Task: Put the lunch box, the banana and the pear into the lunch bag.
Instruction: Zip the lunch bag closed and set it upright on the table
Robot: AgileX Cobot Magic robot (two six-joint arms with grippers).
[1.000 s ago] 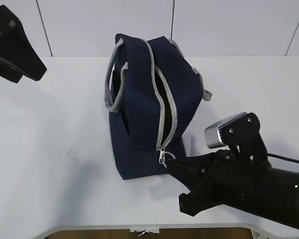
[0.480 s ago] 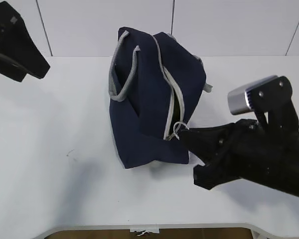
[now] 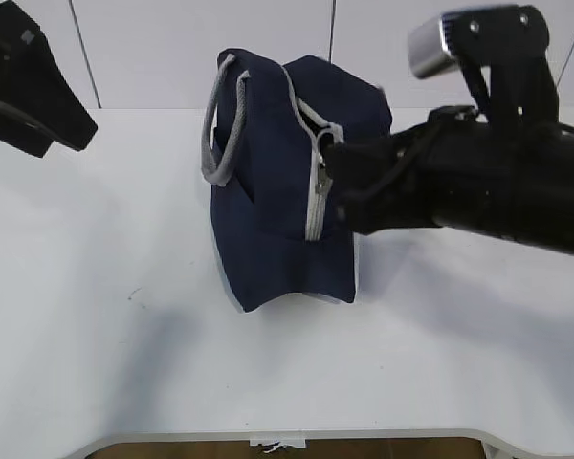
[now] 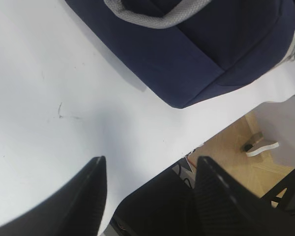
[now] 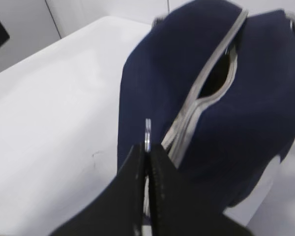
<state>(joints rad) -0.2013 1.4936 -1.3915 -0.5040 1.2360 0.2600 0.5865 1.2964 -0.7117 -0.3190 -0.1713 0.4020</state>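
Observation:
The navy lunch bag (image 3: pixel 268 210) stands on the white table (image 3: pixel 96 335), its near end lifted and bunched. My right gripper (image 3: pixel 327 161) is shut on the zipper's ring pull (image 5: pixel 148 133) and holds it high over the bag's near end. The grey zipper (image 5: pixel 206 93) gapes farther back. In the right wrist view the gripper (image 5: pixel 148 147) pinches the ring. My left gripper (image 4: pixel 147 164) is open and empty above the table's front edge; the arm (image 3: pixel 29 86) hangs at the far left. The bag's side and a grey handle (image 4: pixel 157 17) show there. Lunch box, banana and pear are out of view.
The table's front edge (image 4: pixel 206 137) and the wooden floor (image 4: pixel 246 162) beyond it show in the left wrist view. A white tiled wall (image 3: pixel 440 48) stands behind the table. A small scuff mark (image 3: pixel 134 295) lies on the table left of the bag.
My right gripper has risen and moved back along the bag with the ring pull, closing the near part of the zipper opening and lifting the bag's near end. The left arm has barely moved.

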